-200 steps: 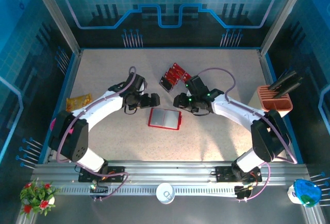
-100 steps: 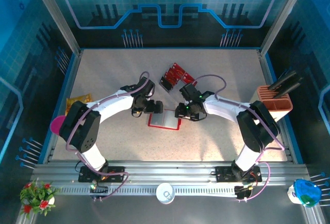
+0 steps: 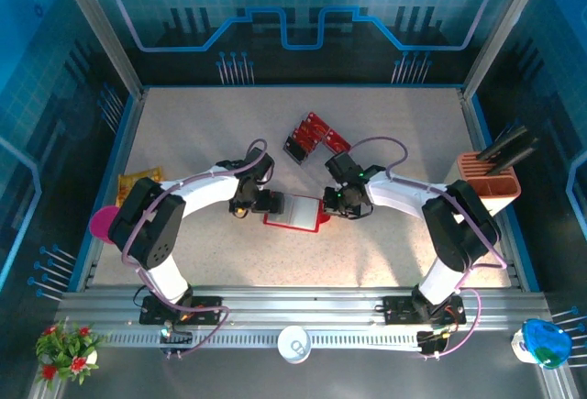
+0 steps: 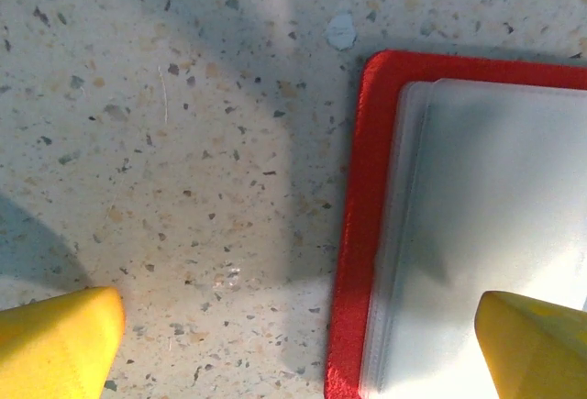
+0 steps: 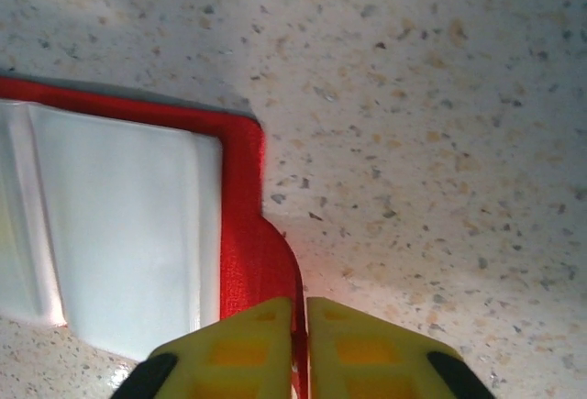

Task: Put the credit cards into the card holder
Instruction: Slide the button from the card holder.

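The card holder (image 3: 293, 211) lies open on the speckled table, red with pale clear pockets (image 4: 495, 225). My right gripper (image 3: 330, 204) sits at its right edge, and its yellow fingers (image 5: 243, 344) are shut on the red cover's rim (image 5: 252, 234). My left gripper (image 3: 265, 203) is at the holder's left edge (image 4: 353, 234) and stands wide open. One of its fingertips is over bare table and the other over the clear pocket. The credit cards (image 3: 312, 135), red with black bands, lie in a loose group farther back on the table, apart from both grippers.
A salmon compartment box (image 3: 489, 179) with black items stands at the right wall. A yellow snack packet (image 3: 138, 182) lies at the left edge, with a pink disc (image 3: 103, 221) near it. A blue frame borders the table.
Both grippers have come in and down onto the card holder's two side edges. The right jaws have closed onto the right rim, while the left jaws stayed wide open.
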